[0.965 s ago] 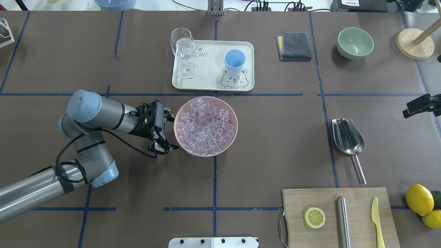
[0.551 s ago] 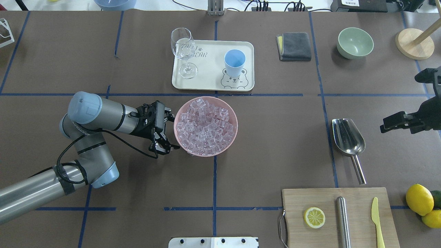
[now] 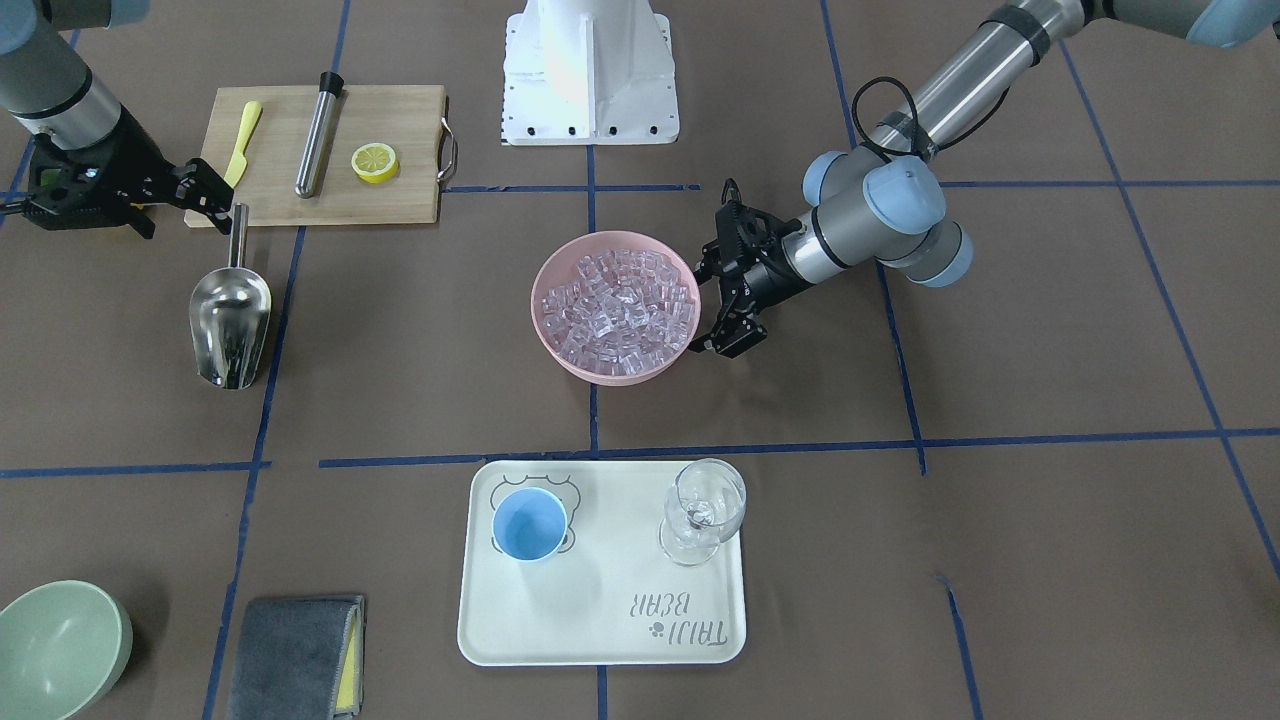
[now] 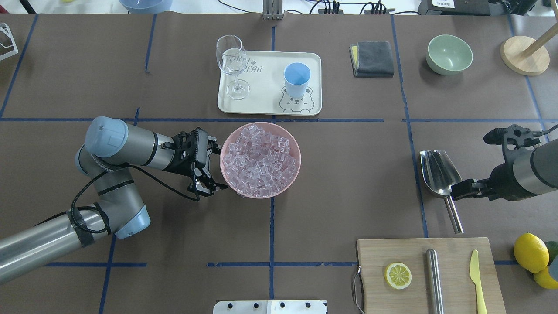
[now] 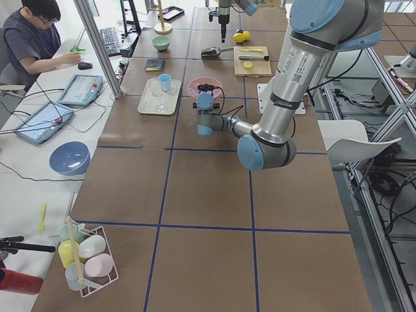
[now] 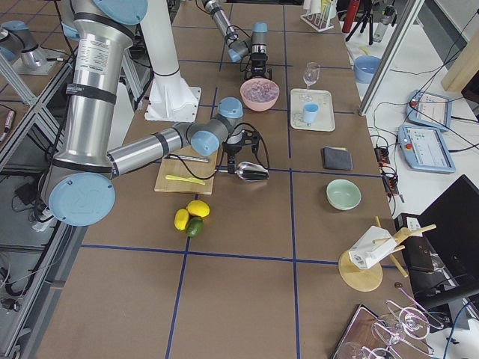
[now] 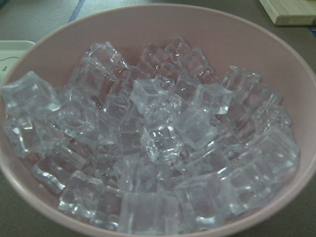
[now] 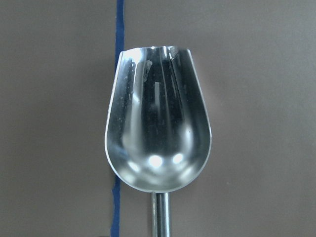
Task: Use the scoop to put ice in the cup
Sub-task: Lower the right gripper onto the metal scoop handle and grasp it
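The ice (image 4: 261, 159) fills a pink bowl (image 4: 299, 150) at mid-table, and it fills the left wrist view (image 7: 158, 143). My left gripper (image 4: 214, 169) is open and empty at the bowl's left rim, one finger on each side of its curve. The light-blue cup (image 4: 297, 78) stands upright on a cream tray (image 4: 266, 104) behind the bowl. The steel scoop (image 4: 440, 172) lies on the table at the right, with its trough facing up in the right wrist view (image 8: 158, 133). My right gripper (image 4: 454, 192) hovers open over the scoop's handle (image 4: 453, 216), not holding it.
A stemmed glass (image 4: 232, 65) stands on the tray. A grey cloth (image 4: 372, 58), a green bowl (image 4: 449, 54) and a wooden stand (image 4: 524, 55) sit at the back right. A cutting board (image 4: 429, 274) with a lemon slice, steel tube and yellow knife lies near, with lemons (image 4: 530, 252) beside it.
My right arm has come in from the right edge and down toward the scoop's handle. The left arm and the bowl have stayed put.
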{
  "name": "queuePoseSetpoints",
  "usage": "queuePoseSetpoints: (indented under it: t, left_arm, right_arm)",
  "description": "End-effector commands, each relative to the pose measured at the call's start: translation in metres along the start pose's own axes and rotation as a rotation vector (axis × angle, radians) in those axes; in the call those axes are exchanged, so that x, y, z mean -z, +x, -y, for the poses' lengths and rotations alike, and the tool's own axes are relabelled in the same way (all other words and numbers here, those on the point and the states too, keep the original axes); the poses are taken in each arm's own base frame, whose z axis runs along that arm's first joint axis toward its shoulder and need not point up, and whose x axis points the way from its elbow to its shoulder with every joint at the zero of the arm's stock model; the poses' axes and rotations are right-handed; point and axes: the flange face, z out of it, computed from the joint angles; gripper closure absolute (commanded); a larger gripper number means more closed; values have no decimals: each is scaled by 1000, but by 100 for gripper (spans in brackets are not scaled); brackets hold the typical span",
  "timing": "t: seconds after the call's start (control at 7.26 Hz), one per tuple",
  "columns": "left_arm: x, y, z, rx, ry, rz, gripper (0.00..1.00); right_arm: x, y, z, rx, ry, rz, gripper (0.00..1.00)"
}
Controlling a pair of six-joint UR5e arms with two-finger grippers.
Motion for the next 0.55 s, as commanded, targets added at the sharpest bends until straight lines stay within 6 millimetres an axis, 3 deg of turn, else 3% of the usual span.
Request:
queuePoseSetpoints:
  t: [0.0,0.41]
  left_arm:
    - [1,1,-1,-2,4,0,0]
    - [1,1,-1,-3,5,0,0]
  right_arm:
    - [-17,-11,-14,12,-31,-19,16]
    - [-50,-14,-27,25,-59,-72,25]
